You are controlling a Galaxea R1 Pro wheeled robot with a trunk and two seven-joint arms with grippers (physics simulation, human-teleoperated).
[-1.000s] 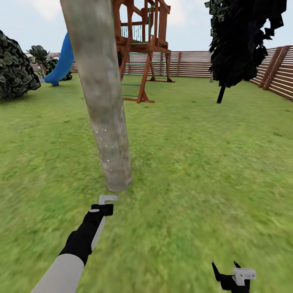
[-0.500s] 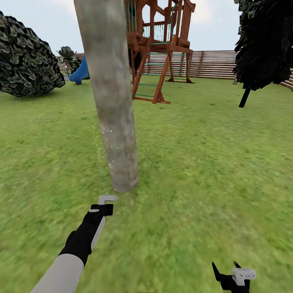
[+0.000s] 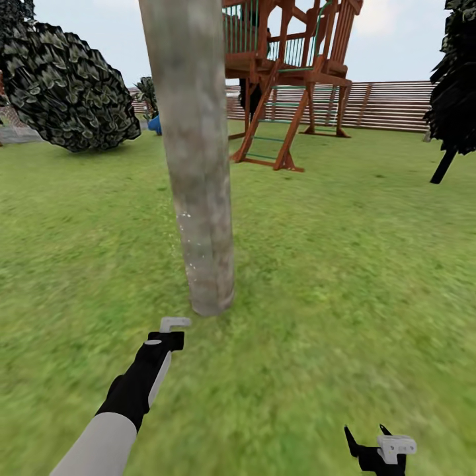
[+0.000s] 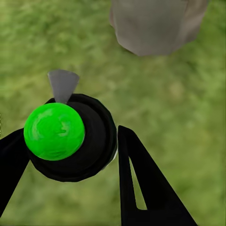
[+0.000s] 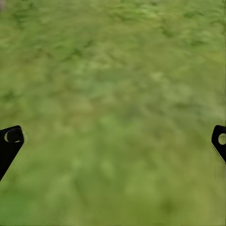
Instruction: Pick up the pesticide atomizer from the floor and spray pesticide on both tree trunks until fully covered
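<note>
Head view. One thick tree trunk (image 3: 198, 165) stands upright at 12 o'clock of the left gripper (image 3: 173, 325), near it but apart. A scatter of white pesticide specks (image 3: 186, 239) marks the trunk's lower left face. One dark tree (image 3: 456, 86) stands at 2 o'clock, far off. One round dark bush (image 3: 69, 89) sits at 10 o'clock. One wooden play tower (image 3: 291, 73) rises behind the trunk at 1 o'clock; a slatted wooden fence (image 3: 390, 106) runs along the back. The ground is green grass (image 3: 344, 277) throughout, blurry in texture. Two arms counted: the left reaches forward at 7 o'clock of the trunk base; the right gripper (image 3: 380, 449) sits at 5 o'clock of the frame.

Left wrist view. One pesticide atomizer (image 4: 70, 139), dark and round with a bright green dot on top and a grey nozzle pointing toward the trunk base (image 4: 157, 23). Two black fingers (image 4: 141, 183) bracket it, one on each side, closed against its body; left gripper grips the atomizer above the grass.

Right wrist view. Two black fingertips (image 5: 12, 141) at opposite edges, spread wide, nothing between them; grass beneath.
</note>
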